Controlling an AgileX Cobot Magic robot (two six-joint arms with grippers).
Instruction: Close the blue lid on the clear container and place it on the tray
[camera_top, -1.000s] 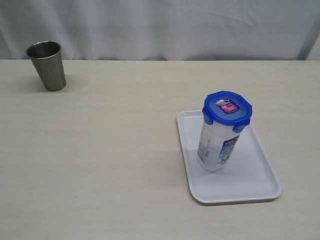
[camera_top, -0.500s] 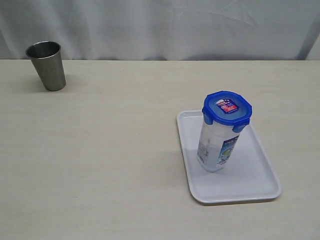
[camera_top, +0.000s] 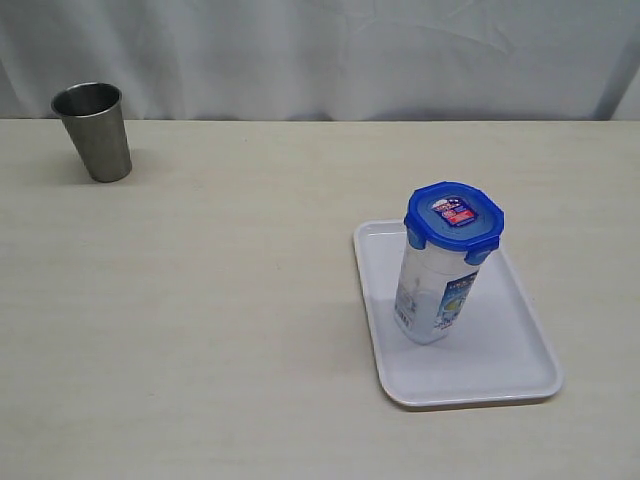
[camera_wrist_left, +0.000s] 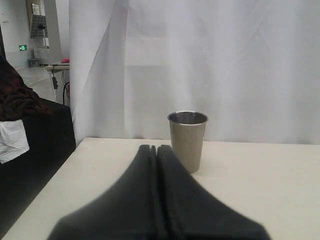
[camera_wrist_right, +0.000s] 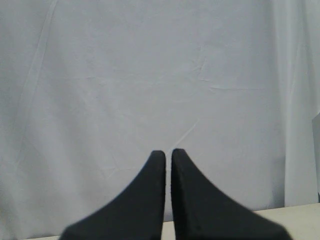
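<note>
- Exterior view: the clear container (camera_top: 432, 300), a tall, narrow canister of translucent plastic with a blue-and-white printed label, stands upright a little left of the middle of the tray (camera_top: 510, 365).
- The blue lid (camera_top: 454, 215) sits on top of it. It is glossy, rounded-square plastic with a small sticker in the middle, and the tabs that show are folded down.
- The tray is flat, smooth white plastic with rounded corners and a low rim. It lies right of centre on the pale, wood-grained tabletop (camera_top: 220, 300).
- A steel cup (camera_top: 93, 130), tapered and dull grey, stands upright at the far left, well apart from the tray, with creased white cloth (camera_top: 320, 50) hanging behind.
- Left wrist view: the left fingers (camera_wrist_left: 142, 175), matte black and tapering, are pressed together with nothing between them. The steel cup stands beyond them.
- Right wrist view: the right fingers (camera_wrist_right: 155, 180), also matte black and tapered, are closed to a thin slit and hold nothing, with white cloth behind.
</note>
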